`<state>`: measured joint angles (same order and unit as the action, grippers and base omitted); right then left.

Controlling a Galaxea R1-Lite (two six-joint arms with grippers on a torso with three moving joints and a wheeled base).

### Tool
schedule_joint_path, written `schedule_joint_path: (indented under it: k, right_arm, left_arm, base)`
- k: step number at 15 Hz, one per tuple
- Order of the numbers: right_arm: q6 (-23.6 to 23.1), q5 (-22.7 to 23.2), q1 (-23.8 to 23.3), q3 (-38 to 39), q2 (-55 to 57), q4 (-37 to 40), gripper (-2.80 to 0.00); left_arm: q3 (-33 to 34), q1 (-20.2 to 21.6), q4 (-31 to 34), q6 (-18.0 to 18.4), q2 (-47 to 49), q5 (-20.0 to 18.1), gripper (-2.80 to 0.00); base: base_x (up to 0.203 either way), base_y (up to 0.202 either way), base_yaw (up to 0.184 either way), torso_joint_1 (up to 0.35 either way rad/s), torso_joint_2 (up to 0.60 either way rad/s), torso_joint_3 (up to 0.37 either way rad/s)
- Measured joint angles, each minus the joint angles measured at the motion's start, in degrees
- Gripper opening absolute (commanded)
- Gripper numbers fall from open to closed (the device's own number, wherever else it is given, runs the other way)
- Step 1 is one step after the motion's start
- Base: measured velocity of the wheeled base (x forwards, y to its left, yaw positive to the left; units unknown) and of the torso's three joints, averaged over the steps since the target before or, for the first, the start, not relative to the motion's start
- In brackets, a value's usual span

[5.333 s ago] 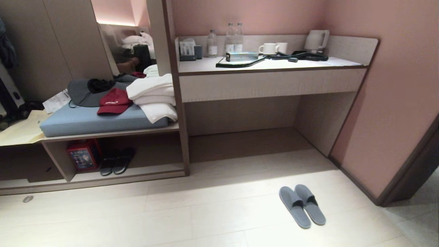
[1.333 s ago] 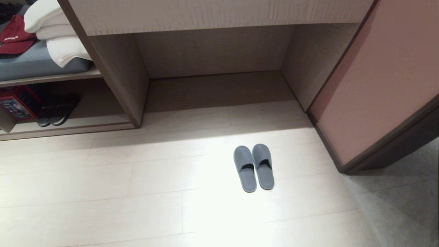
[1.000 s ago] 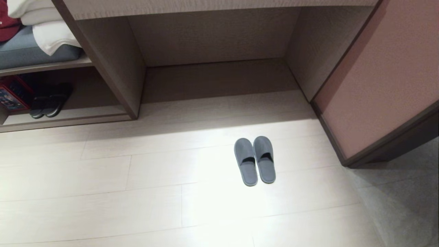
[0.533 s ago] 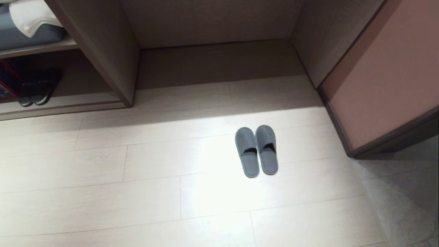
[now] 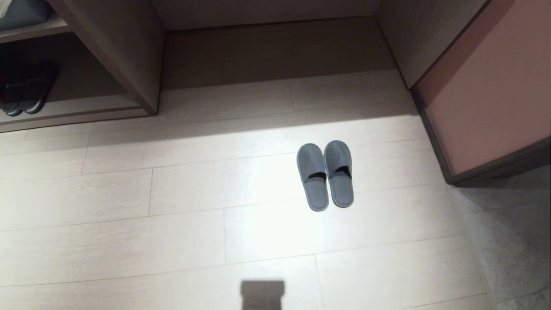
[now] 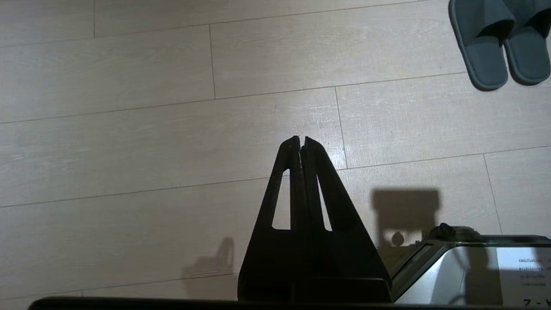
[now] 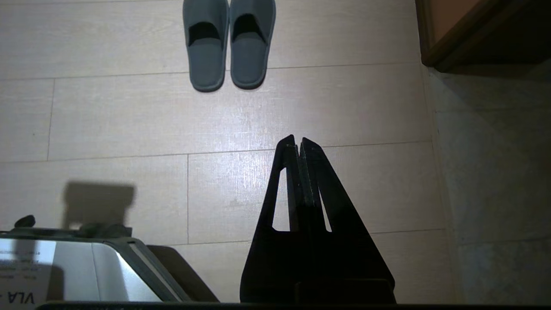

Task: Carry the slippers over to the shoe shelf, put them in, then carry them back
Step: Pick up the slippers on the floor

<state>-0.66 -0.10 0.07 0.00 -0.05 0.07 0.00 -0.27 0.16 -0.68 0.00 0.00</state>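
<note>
Pale floorboards [image 5: 172, 193] carried the slippers [image 5: 325, 174], side by side, well apart from the shoe shelf [image 5: 77, 107]. Both pincers, left pincer [image 6: 302, 142] and right pincer [image 7: 297, 144], hung closed and empty. Soft, light and floppy by the look, they would best be pinched at the toe bands.

Black slippers [image 5: 26, 92] in low cubby far left; pink wall panel [image 5: 490, 99] right; pale plank floor [image 5: 129, 232].

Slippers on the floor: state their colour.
The slippers are plain grey-blue with no pattern, seen best in the right wrist view.
</note>
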Motion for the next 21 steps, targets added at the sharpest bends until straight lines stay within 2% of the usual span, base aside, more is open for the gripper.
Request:
schedule_joint_path:
  k: [21]
  right_arm:
    - [-0.55,0.02,0.0,0.0,0.02,0.04,-2.8]
  left_arm:
    - [0.0,0.0,0.0,0.02,0.0,0.0,-2.8]
  base:
    - [0.0,0.0,0.0,0.002,0.0,-0.197]
